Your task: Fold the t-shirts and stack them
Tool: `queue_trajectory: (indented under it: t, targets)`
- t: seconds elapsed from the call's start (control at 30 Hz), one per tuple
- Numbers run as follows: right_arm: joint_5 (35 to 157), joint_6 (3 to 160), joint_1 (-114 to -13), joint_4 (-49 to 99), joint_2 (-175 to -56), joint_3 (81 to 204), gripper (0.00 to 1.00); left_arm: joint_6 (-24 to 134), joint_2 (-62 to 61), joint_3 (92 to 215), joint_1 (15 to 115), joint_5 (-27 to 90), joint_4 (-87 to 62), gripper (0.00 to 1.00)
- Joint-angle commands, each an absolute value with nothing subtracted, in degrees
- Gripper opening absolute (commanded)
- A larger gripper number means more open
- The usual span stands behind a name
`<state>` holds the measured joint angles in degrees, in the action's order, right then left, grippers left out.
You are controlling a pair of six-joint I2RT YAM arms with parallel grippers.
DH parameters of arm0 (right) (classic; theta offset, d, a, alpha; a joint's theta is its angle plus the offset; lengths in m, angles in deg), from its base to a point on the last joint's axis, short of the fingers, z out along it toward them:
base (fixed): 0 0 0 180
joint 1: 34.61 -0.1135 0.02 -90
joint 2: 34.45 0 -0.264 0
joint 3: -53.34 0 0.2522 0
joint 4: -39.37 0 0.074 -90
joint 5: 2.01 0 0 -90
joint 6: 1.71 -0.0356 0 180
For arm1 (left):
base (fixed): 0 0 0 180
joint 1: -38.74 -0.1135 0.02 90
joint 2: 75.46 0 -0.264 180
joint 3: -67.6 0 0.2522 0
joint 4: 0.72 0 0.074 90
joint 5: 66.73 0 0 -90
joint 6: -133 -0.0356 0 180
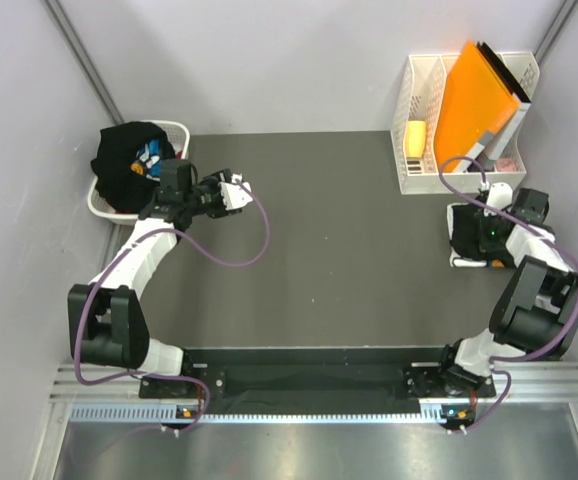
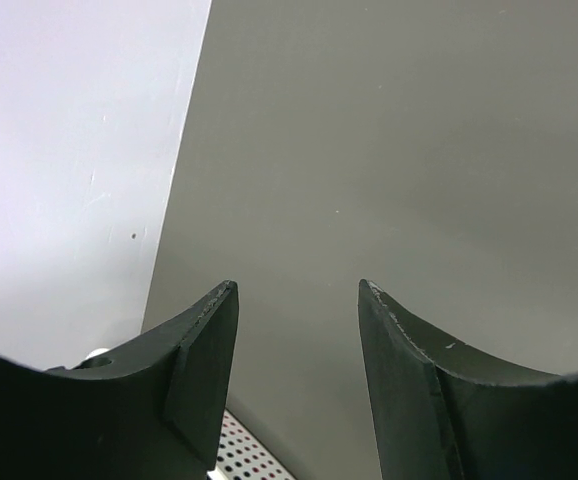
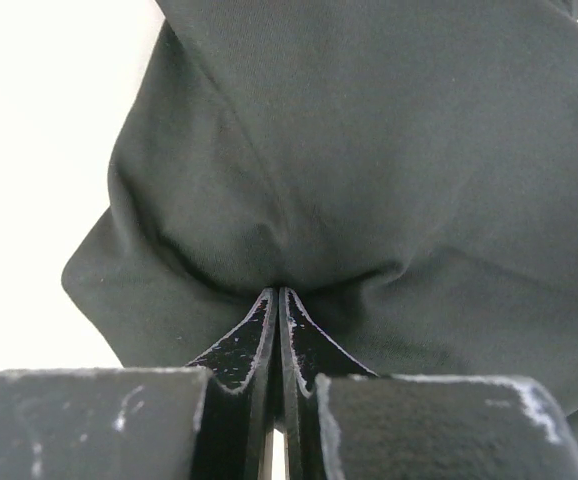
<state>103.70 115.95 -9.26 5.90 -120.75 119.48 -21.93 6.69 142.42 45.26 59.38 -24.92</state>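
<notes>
A black printed t-shirt [image 1: 124,160] is heaped in the white laundry basket [image 1: 96,203], far left. Another black t-shirt [image 3: 389,150] lies far right. It looks soft, light and limp, best taken at a hem. The right gripper [image 3: 279,292] is closed, pinching its puckered cloth. The left gripper [image 2: 299,290] hangs parted and empty.

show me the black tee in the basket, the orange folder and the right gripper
black tee [image 1: 119,160], top view, bunched cloth left of its blue print, inside the basket [image 1: 101,208]
orange folder [image 1: 474,95], top view, middle of its cover
right gripper [image 3: 279,292], right wrist view, shut fingertips pinching a second black tee [image 3: 369,150]
</notes>
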Motion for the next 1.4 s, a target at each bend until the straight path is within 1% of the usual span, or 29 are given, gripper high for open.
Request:
queue_trajectory:
  t: [0.0,0.33,0.53,0.73,0.93,1.03,1.13,1.17,1.23,1.27,1.3,1.33,1.37]
  targets:
    - [99.4,121.0,-9.4,0.3,-124.1,122.1,0.0,-20.6,3.9,140.3,45.2,60.4,-20.9,0.56]
    - [96.5,126.3,-9.6,-5.2,-124.9,121.2,0.0,-18.9,3.5,140.2,45.0,61.3,-18.5,0.55]
    - [98.1,126.4,-11.3,-8.7,-117.3,121.5,0.0,-17.6,3.7,140.8,45.0,61.9,-17.9,0.55]
    - [99.5,126.6,-13.9,-15.1,-110.1,126.2,0.0,-16.2,3.7,141.6,45.1,62.0,-18.2,0.56]
    - [100.3,126.8,-16.9,-21.8,-104.9,132.7,0.05,-14.9,2.7,143.7,45.2,61.4,-20.3,0.56]
    - [100.8,127.3,-18.7,-27.5,-103.4,137.1,0.11,-13.9,1.5,145.4,45.2,61.4,-22.9,0.56]
    - [101.6,128.3,-19.5,-34.2,-103.4,142.1,0.28,-11.4,-0.2,147.3,45.2,60.3,-27.2,0.57]
    - [101.8,128.8,-19.6,-35.9,-103.6,144.9,0.44,-8.9,-0.6,149.0,45.2,59.9,-29.4,0.58]
    - [101.5,128.9,-19.8,-40.0,-104.2,147.9,0.6,-5.6,-2.1,152.2,45.2,58.1,-32.4,0.61]
    - [101.3,127.9,-19.8,-41.1,-104.5,151.0,0.79,-1.6,-2.4,153.5,45.2,57.4,-36.3,0.63]
    - [101.2,127.7,-19.8,-42.4,-104.7,152.6,0.9,0.3,-2.7,155.0,45.2,56.8,-38.5,0.69]
    - [101.3,126.9,-19.8,-45.0,-105.5,155.7,1.0,2.2,-2.6,158.0,45.2,55.3,-40.5,0.73]
    - [101.2,126.5,-19.8,-46.4,-105.9,157.3,1.0,5.8,-2.6,159.2,45.2,54.4,-42.8,0.77]
